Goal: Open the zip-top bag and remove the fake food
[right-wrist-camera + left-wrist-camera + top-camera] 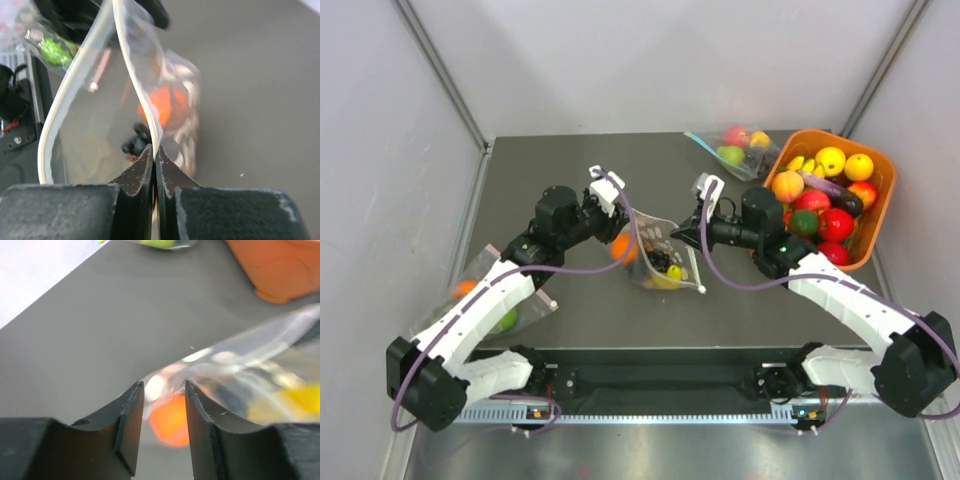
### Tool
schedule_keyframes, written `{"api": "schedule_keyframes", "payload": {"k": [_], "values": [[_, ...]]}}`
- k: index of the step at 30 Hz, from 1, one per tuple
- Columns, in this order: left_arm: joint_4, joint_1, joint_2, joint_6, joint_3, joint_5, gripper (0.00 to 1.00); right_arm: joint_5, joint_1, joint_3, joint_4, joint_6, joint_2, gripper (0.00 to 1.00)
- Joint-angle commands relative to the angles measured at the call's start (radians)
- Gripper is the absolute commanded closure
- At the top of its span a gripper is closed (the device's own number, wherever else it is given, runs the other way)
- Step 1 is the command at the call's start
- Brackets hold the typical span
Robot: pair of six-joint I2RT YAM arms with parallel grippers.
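The zip-top bag (658,255) is clear with white dots and lies mid-table with its mouth pulled open. Inside are an orange ball (623,250), a dark bunch of berries (660,262) and a yellow banana (671,275). My right gripper (154,148) is shut on the bag's white rim (131,65) at the bag's right side (694,236). My left gripper (164,385) is open at the bag's left end (617,233). The bag's corner (165,372) and the orange ball (172,420) show just past its fingertips.
An orange basket (883,215) full of toy fruit stands at the back right. Another clear bag with fruit (730,148) lies behind it to the left. A third bag (485,300) lies by the left wall under my left arm.
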Motion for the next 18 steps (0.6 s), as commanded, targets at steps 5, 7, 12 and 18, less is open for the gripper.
{"api": "schedule_keyframes", "payload": {"k": [5,7,12,18], "values": [[0.02,0.002,0.143,-0.117,0.18,-0.107,0.5,0.167,0.068,0.198,-0.146,0.113,-0.044,1.0],[0.02,0.002,0.12,-0.126,0.167,-0.085,0.44,0.238,0.082,0.201,-0.154,0.139,-0.032,1.0],[-0.073,0.002,0.057,-0.194,0.15,-0.117,0.39,0.385,0.091,0.174,-0.151,0.219,0.022,1.0],[-0.137,0.002,-0.038,-0.392,0.082,-0.156,0.37,0.45,0.096,0.143,-0.094,0.273,0.063,1.0]]}}
